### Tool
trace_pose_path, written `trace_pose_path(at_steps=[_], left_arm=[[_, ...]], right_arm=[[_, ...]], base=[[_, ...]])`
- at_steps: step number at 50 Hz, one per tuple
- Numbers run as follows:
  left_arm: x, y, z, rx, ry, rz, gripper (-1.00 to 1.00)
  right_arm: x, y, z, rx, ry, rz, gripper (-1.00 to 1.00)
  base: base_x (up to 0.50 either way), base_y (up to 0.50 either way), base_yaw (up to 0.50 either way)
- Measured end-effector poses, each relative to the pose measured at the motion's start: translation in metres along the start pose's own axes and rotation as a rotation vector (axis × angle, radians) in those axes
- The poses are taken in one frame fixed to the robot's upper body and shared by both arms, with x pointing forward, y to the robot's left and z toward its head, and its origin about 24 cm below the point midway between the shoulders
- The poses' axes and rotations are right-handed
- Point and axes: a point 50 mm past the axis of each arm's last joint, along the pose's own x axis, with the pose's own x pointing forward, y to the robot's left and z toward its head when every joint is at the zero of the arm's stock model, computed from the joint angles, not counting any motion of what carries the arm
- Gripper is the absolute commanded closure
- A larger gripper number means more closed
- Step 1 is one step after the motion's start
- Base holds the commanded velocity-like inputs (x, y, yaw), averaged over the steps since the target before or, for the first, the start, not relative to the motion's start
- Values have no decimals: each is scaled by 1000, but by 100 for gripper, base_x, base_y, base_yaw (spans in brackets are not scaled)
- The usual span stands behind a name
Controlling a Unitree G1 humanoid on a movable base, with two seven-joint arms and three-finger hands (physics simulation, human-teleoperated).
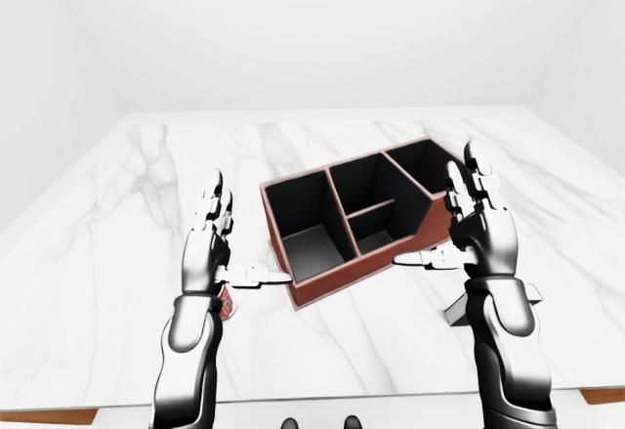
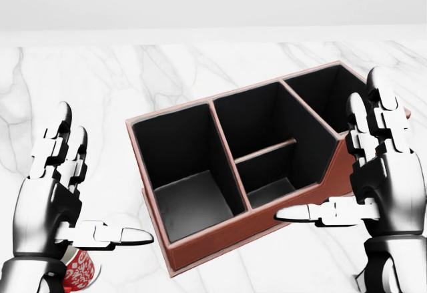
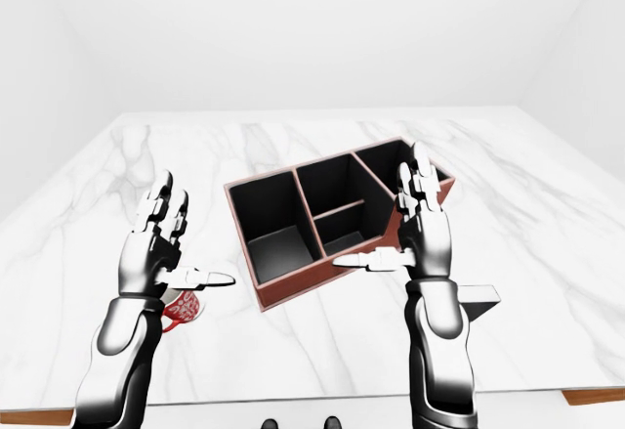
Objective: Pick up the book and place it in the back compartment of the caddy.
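Right-eye view: book (image 3: 480,297) lies just beside the empty, spread right robot hand (image 3: 415,229).

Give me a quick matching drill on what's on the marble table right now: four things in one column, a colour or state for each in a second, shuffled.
Things:
1. caddy
2. mug
3. book
4. right hand

Descriptions:
A. red with a white pattern, partly hidden by the left hand
B. open, empty, fingers raised
C. brown outside, black compartments, all empty
D. dark, on the table behind the right forearm

Pairs: 1-C, 2-A, 3-D, 4-B
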Motion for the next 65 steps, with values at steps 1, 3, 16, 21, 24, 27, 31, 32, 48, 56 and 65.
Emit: trace_pose_path(at_steps=[1, 3, 16, 21, 24, 27, 31, 32, 48, 56, 65], left_arm=[[0, 0, 0, 0, 1, 0, -100], [0, 0, -1, 0, 3, 0, -100], [0, -1, -2, 0, 10, -2, -100], [0, -1, -3, 0, 13, -2, -100], [0, 0, -3, 1, 13, -1, -100], [0, 0, -3, 1, 12, -1, -100], [0, 0, -3, 1, 11, -1, -100], [0, 0, -3, 1, 11, -1, -100], [0, -1, -4, 3, 19, -3, -100], [0, -1, -5, 5, 23, -4, -100], [0, -1, -5, 6, 24, -4, -100]], right_arm=[[0, 0, 0, -2, 0, 0, -100], [0, 0, 0, -6, -2, 0, -100], [-1, 1, 3, -12, -13, 12, -100], [-2, 4, 3, -25, -9, 32, -100], [-4, 6, 3, -54, -4, 42, -100], [-5, 7, 3, -81, -2, 50, -100], [-5, 7, 6, -106, -10, 55, -100], [-5, 6, 7, -112, -13, 55, -100], [-1, -9, 28, -292, -79, 58, -100], [-1, -13, 29, -383, -63, 76, -100], [-4, -16, 28, -451, -30, 112, -100]], base=[[0, 0, 0], [0, 0, 0], [2, 0, 0], [22, 0, 0], [0, 0, 0], [0, 0, 0], [0, 0, 0], [0, 0, 0], [0, 0, 0], [0, 0, 0], [0, 0, 0]])
